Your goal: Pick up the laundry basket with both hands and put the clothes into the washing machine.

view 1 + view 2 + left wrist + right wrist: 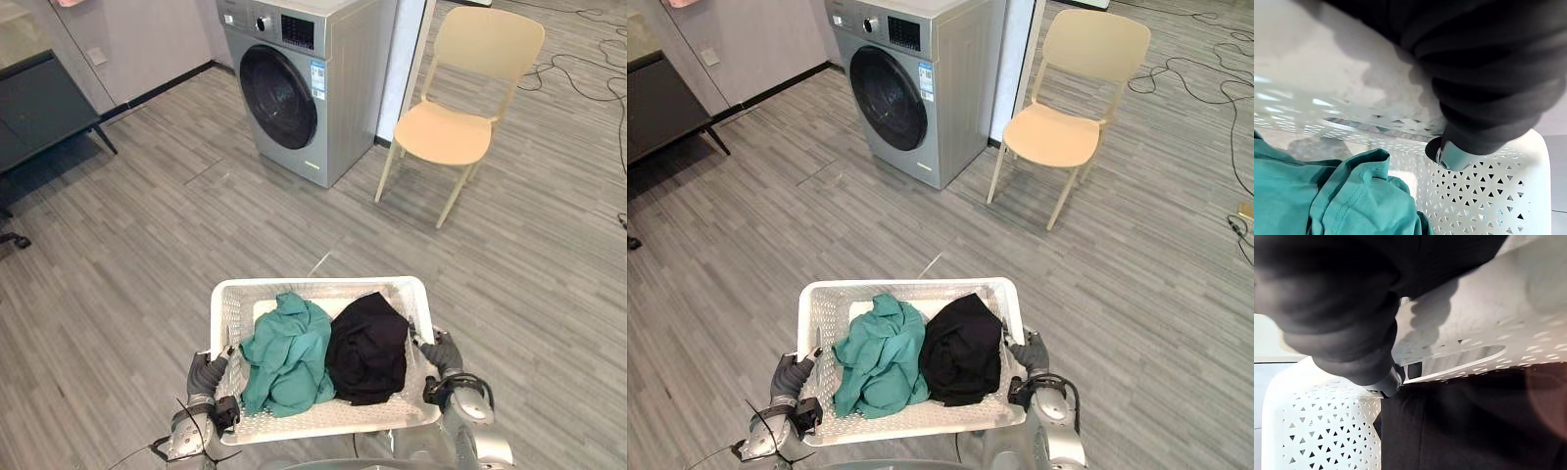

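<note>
A white perforated laundry basket [313, 285] is held low in front of me, above the floor. Inside lie a green garment [286, 354] on the left and a black garment [367, 348] on the right. My left hand [206, 374] grips the basket's left rim, its thumb [1449, 154] hooked over the edge beside the green cloth [1327, 196]. My right hand [443, 352] grips the right rim, its thumb [1386, 382] over the edge next to the black cloth [1474, 426]. The grey washing machine [338, 88] stands ahead, its round dark door [277, 96] closed.
A cream chair [456, 127] stands just right of the washing machine. A dark low table [39, 108] is at the far left by the wall. Cables [588, 59] run over the floor at the far right. Grey plank floor lies between me and the machine.
</note>
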